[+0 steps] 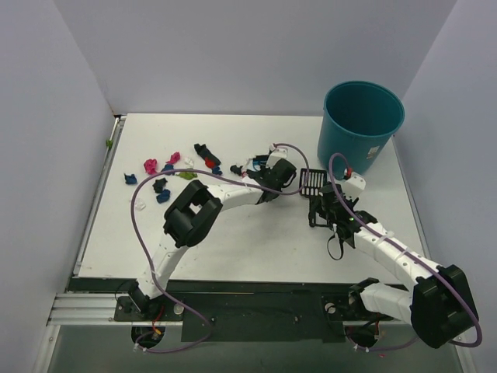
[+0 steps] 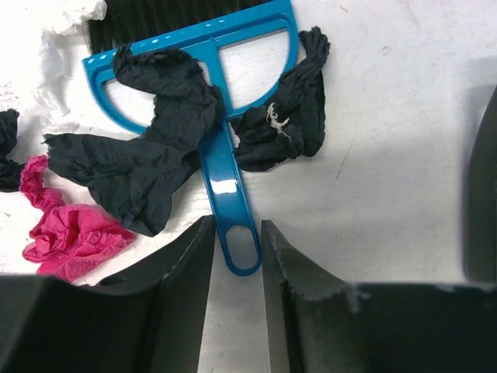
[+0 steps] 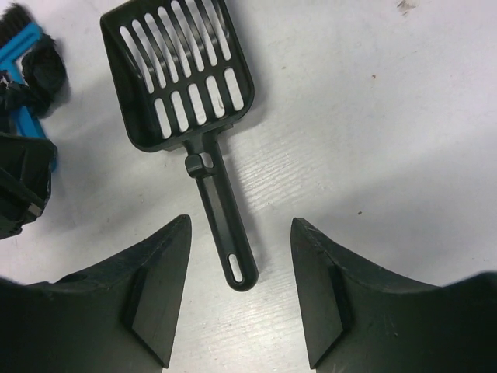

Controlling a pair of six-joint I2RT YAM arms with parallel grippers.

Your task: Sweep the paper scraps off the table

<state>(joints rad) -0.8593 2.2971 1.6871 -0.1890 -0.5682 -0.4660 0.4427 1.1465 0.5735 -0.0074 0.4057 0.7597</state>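
Paper scraps lie on the white table (image 1: 256,249): pink (image 1: 151,165), blue (image 1: 130,179), black (image 1: 203,149) and green (image 1: 186,175) bits at back left. The left wrist view shows crumpled black paper (image 2: 147,167), more black paper (image 2: 287,124) and a pink bit (image 2: 66,233) around the blue hand brush (image 2: 225,155). My left gripper (image 2: 237,231) (image 1: 264,172) is nearly closed, and its fingers hug the end of the brush handle. My right gripper (image 3: 241,233) (image 1: 317,203) is open, straddling the handle end of the black slotted scoop (image 3: 182,74) (image 1: 311,180) without touching it.
A teal round bin (image 1: 361,128) stands at the back right corner. White crumpled paper (image 2: 74,15) lies by the brush head. The brush (image 3: 23,47) and part of the left gripper show at the left edge of the right wrist view. A metal rail (image 1: 93,202) edges the table's left side.
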